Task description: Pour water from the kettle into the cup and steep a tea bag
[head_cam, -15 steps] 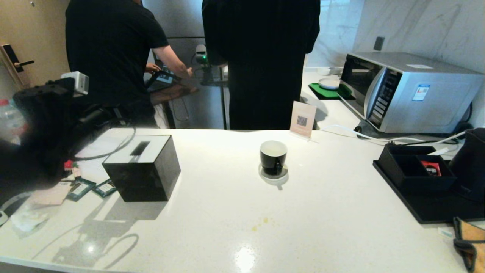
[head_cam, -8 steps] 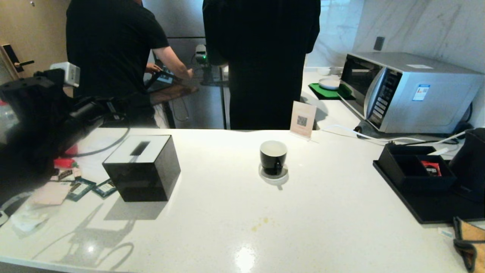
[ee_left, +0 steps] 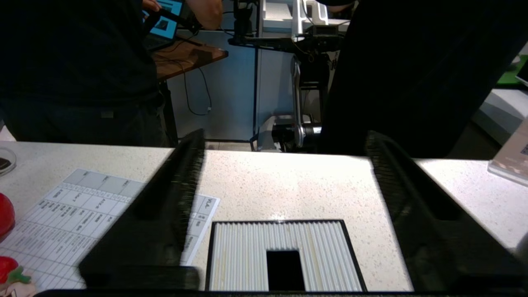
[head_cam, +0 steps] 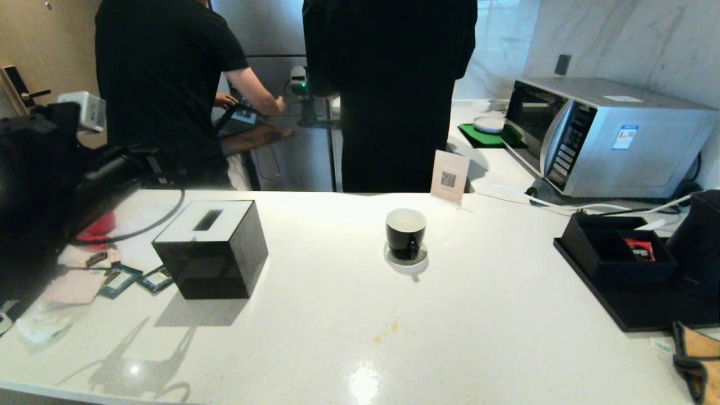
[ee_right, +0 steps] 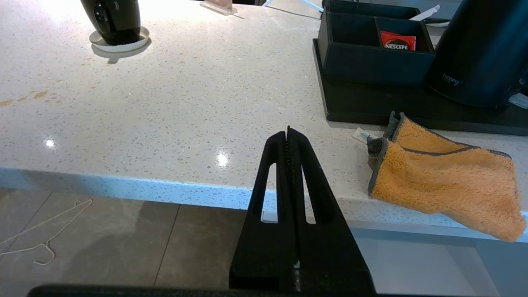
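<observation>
From the head camera, a white speckled worktop [head_cam: 349, 315] fills the foreground. The cup [head_cam: 405, 228] stands on its small white saucer [head_cam: 405, 257] near the middle of the worktop, handle turned toward the robot. The kettle [head_cam: 697, 242] sits at the far right edge on a black tray [head_cam: 630, 312], just beside a black divided box [head_cam: 613, 253] that holds a red sachet [head_cam: 639, 249]. A black tissue box [head_cam: 211, 247] stands to the left, with a few small packets [head_cam: 126, 278] lying beside it. The left arm [head_cam: 50, 180] rises dark at the left edge, above that corner of the worktop. A microwave [head_cam: 607, 135] stands at the back right, a small card stand [head_cam: 450, 177] behind the cup, and two people in dark clothes [head_cam: 388, 90] stand beyond the worktop.

From the left wrist camera, the left pincer [ee_left: 284, 198] is spread wide with nothing between its fingers [ee_left: 165, 214], hanging above the white ribbed top of the tissue box and its dark slot. A printed sheet [ee_left: 62, 218] lies on the worktop beside it.

From the right wrist camera, the right pincer [ee_right: 288, 134] is pressed together and empty, off the near edge of the worktop. An orange cloth [ee_right: 441, 181] drapes over that edge, next to the tray. The kettle stands on the tray beyond the cloth, and the cup on its saucer is well apart from it.
</observation>
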Available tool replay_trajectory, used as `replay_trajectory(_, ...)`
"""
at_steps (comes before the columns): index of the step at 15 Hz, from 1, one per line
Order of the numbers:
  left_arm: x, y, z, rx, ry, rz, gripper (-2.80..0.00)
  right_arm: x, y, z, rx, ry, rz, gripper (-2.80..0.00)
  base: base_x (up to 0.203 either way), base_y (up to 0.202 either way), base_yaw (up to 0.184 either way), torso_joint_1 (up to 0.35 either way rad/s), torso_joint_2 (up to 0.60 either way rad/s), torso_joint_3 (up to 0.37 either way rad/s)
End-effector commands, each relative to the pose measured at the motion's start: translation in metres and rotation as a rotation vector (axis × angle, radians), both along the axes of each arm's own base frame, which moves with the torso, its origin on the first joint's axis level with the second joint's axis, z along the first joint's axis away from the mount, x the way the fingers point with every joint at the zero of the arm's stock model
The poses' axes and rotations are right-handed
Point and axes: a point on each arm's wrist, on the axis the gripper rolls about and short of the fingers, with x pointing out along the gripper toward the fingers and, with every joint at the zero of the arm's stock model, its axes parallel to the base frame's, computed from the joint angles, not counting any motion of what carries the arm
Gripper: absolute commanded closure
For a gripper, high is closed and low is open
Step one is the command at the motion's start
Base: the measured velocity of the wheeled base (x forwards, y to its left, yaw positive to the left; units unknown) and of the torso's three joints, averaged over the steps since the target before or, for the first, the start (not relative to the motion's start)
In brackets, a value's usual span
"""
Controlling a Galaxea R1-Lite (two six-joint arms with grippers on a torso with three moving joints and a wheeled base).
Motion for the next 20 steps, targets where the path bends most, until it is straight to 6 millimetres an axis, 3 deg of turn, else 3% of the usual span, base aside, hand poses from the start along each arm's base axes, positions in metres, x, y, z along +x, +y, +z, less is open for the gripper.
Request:
replay_trajectory(1, -0.012, -0.003, 0.004, 0.001, -0.016, -0.006, 0.00, 0.000, 0.000, 0.000, -0.001, 0.000, 0.001, 0.00, 0.000, 0.000, 0.000, 0.000, 0.00, 0.000)
replay_trajectory(9, -0.052, -0.010, -0.003, 0.021, 0.011, -0.019, 0.00, 0.000, 0.000, 0.000, -0.001, 0.001, 0.001, 0.00, 0.000, 0.000, 0.000, 0.000, 0.00, 0.000)
replay_trajectory(16, -0.071, -0.029, -0.011, 0.070, 0.033, -0.094, 0.00, 0.000, 0.000, 0.000, -0.001, 0.000, 0.001, 0.00, 0.000, 0.000, 0.000, 0.000, 0.00, 0.000)
replay_trajectory(20, -0.118, -0.029, -0.032, 0.098, 0.090, -0.094, 0.00, 0.000, 0.000, 0.000, -0.001, 0.001, 0.001, 0.00, 0.000, 0.000, 0.000, 0.000, 0.00, 0.000)
